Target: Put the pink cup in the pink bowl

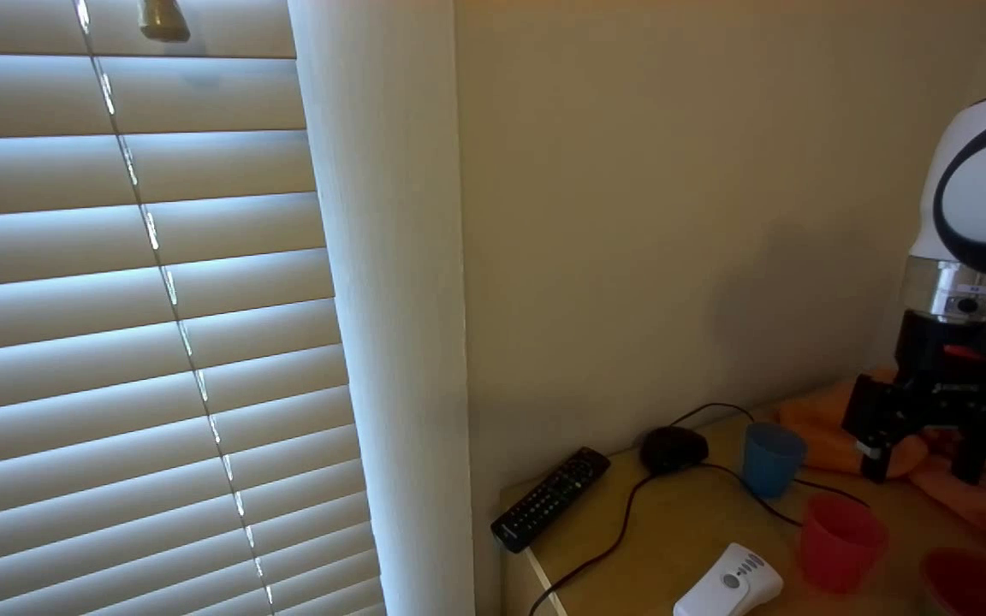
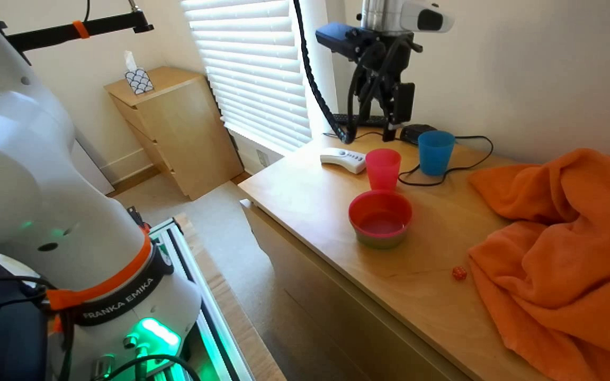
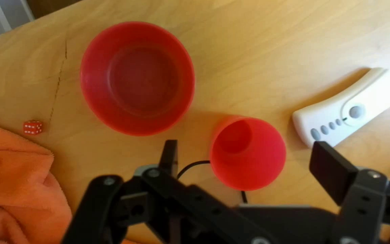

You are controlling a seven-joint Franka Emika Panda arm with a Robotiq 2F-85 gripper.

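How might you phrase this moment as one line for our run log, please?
pincer: open, holding nothing, raised above tabletop | pink cup: upright, beside pink bowl, not inside it | placement: not yet done

We've got a bright pink cup [image 3: 249, 154] in the wrist view, pinky-red bowl [image 3: 139, 78] at its 10 o'clock (greenish outside in an exterior view), white remote [image 3: 342, 105] with grey buttons [image 3: 356, 112] at 2, white-dotted red die [image 3: 33, 127] near 9. Orange cloth [image 3: 15, 188] and blue cup [image 2: 436, 154] too, mostly black gripper [image 1: 922, 467].
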